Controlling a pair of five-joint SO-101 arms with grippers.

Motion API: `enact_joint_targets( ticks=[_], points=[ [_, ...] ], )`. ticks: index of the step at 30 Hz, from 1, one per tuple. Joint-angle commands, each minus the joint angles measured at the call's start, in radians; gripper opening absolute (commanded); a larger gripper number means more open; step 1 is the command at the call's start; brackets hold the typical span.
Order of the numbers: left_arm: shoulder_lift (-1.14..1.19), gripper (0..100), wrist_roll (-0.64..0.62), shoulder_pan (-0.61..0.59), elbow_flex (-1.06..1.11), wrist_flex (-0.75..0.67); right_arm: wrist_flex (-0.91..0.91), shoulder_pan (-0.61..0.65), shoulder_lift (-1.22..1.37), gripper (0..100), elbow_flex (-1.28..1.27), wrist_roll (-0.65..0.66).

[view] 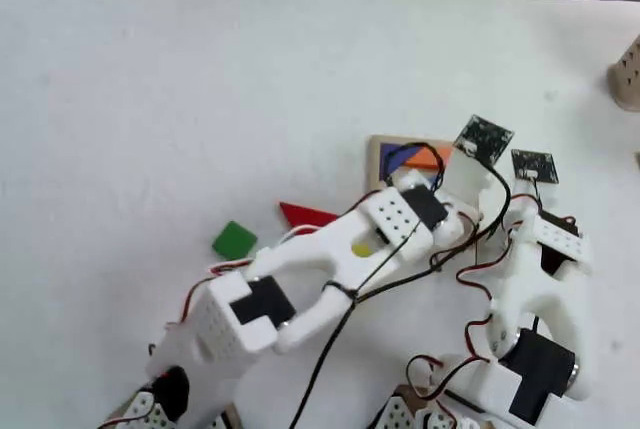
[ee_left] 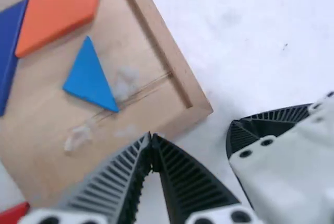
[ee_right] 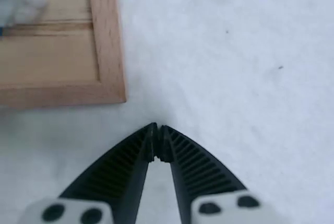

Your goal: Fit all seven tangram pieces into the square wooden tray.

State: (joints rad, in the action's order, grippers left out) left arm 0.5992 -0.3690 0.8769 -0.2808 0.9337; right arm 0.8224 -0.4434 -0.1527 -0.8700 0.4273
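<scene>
The left gripper (ee_left: pixel 152 148) is pressed together over the tray (ee_left: pixel 172 62) edge, near its blue triangle (ee_left: pixel 90 80). The right gripper (ee_right: pixel 156 143), pressed together too, hangs off the tray's corner. The high view shows a green square (view: pixel 235 240) apart from the tray, on open table (view: pixel 150 99).

Tan wooden tray (ee_left: pixel 163 41); orange piece (ee_left: pixel 60 7), blue triangle (ee_left: pixel 88 80), green square (view: pixel 234 240), red triangle (view: pixel 305 215).

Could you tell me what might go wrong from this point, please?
The left claw and right claw, both shut, sit close together by the tray corner, so they might collide. The left arm hangs over the yellow piece near the red triangle and might sweep them aside.
</scene>
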Motion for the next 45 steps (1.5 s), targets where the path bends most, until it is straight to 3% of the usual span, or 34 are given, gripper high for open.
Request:
enact_joint_targets(
  ticks=[1, 11, 25, 28, 31, 37, 45],
  points=[
    [0.041, 2, 0.014, 0.013, -0.057, -0.120, 0.001, 0.008, 0.001, 1.7, 0.028, 0.003],
    [0.134, 2, 0.015, -0.056, -0.086, -0.212, 0.001, 0.007, 0.001, 1.7, 0.028, 0.006],
    [0.303, 2, 0.005, -0.122, -0.419, 0.129, 0.001, 0.005, 0.001, 1.7, 0.028, 0.009],
    [0.300, 2, -0.078, -0.150, -0.420, 0.181, 0.001, 0.005, 0.001, 1.7, 0.028, 0.009],
    [0.297, 2, -0.155, -0.183, -0.422, 0.195, 0.001, 0.005, 0.001, 1.7, 0.028, 0.011],
    [0.302, 2, -0.180, -0.225, -0.473, 0.186, 0.001, 0.005, 0.001, 1.7, 0.028, 0.011],
    [0.305, 2, -0.170, -0.127, -0.574, 0.198, 0.001, 0.007, 0.001, 1.7, 0.028, 0.011]
  ],
)
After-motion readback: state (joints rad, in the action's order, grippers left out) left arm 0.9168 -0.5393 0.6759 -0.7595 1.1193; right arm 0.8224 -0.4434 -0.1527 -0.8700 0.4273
